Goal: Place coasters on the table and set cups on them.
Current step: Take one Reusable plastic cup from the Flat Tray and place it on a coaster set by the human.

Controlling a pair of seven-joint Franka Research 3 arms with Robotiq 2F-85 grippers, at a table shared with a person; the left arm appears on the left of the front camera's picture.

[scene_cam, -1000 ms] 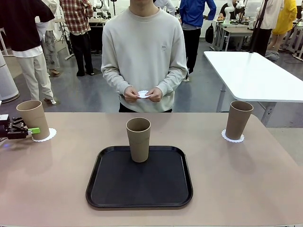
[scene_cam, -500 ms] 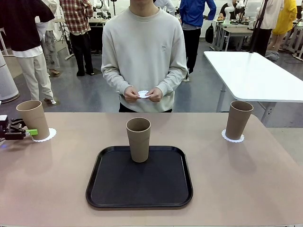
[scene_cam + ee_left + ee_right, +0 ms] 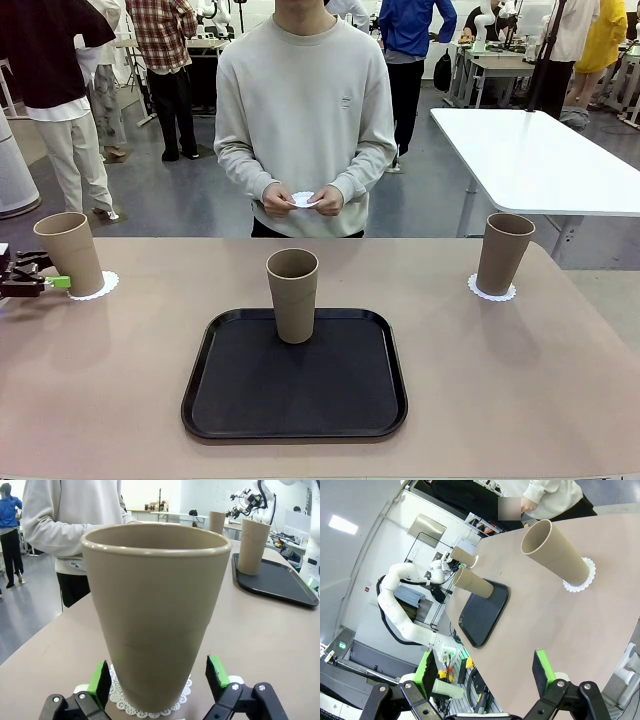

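That tray cup [image 3: 292, 295] looks light, stiff and slick-ish, so I'd pinch it mid-wall. At the table [image 3: 500, 400] left edge, left gripper [image 3: 157, 674] sits wide astride left cup [image 3: 155, 610]; right gripper [image 3: 485, 672] wide, empty.

A black tray [image 3: 300, 390] with rounded corners is lying flat in the middle foreground. A person in a pale grey sweatshirt [image 3: 305, 110] is standing beyond it, facing the camera. A white table [image 3: 530, 160] is standing off to the right, and bystanders are standing farther back, one wearing a plaid shirt [image 3: 160, 35], another a blue top [image 3: 415, 25].
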